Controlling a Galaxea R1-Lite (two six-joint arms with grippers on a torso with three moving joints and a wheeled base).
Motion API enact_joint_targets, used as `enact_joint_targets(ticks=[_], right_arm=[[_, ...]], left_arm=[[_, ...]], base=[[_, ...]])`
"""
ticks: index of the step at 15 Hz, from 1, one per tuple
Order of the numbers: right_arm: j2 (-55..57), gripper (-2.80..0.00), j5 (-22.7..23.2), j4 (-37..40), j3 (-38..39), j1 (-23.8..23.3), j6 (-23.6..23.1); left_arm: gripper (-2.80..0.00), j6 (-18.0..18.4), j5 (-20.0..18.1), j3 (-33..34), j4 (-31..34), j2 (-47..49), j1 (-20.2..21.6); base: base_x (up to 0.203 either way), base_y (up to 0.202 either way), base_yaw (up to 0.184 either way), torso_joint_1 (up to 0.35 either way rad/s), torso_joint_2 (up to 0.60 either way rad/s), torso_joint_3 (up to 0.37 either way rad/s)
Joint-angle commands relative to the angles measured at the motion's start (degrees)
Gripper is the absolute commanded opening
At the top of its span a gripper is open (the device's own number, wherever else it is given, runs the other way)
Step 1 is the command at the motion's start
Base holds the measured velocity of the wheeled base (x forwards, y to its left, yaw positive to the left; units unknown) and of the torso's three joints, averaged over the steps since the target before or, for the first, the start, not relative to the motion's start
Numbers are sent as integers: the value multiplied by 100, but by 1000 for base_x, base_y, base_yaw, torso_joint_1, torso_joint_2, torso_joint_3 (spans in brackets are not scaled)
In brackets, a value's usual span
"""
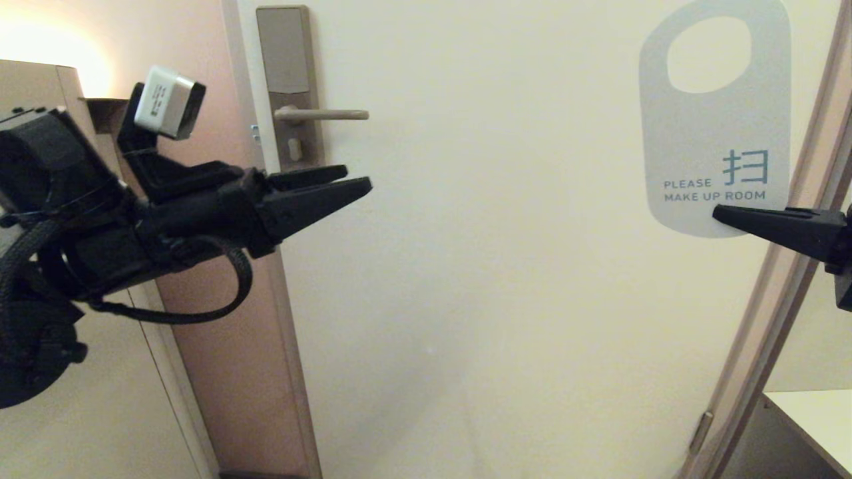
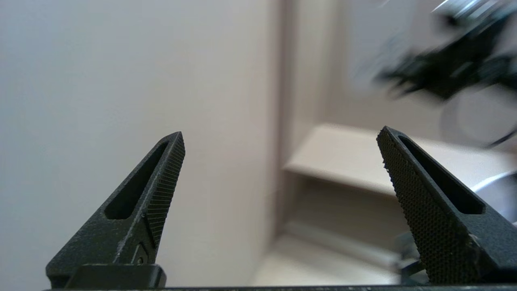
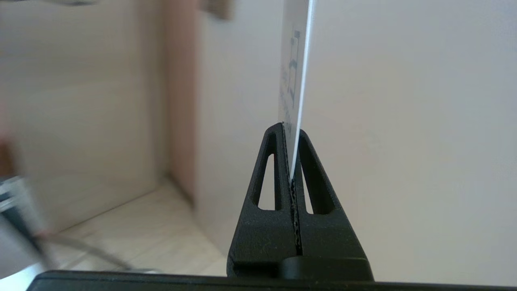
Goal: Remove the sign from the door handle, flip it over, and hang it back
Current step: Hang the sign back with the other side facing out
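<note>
Right gripper pinches the sign's lower edge, pale "MAKE UP ROOM" face showing, well right of the door handle. Left gripper, fingers spread and empty, sits just below the handle, apparently clear of it.

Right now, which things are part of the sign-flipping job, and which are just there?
Part of the job:
- sign, pale "make up room" side showing, pinched at its bottom edge by the right gripper
- door handle, bare
- left gripper, jaws open, holding nothing, just below the handle

Just there:
- door
- lock plate
- white shelf
</note>
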Motion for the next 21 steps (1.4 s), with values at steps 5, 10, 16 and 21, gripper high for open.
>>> enact_joint_targets(ticks=[5, 10, 16, 21], right_arm=[[-576, -280, -244, -8, 498, -505, 1], [-1145, -280, -244, -7, 981, -646, -2], [-1313, -280, -236, -7, 1218, -701, 10], [-1339, -280, -227, -16, 1356, -697, 10]], left_arm=[[0, 969, 11, 2304, 92, -1637, 1472], [0, 1005, 86, 4035, 276, -3456, 2413], [0, 1145, 2068, 4382, 2826, -5631, 2789], [0, 1580, 3699, 4398, 4849, -7401, 2796]], base=[[0, 0, 0, 0, 0, 0], [0, 0, 0, 0, 0, 0], [0, 0, 0, 0, 0, 0], [0, 0, 0, 0, 0, 0]])
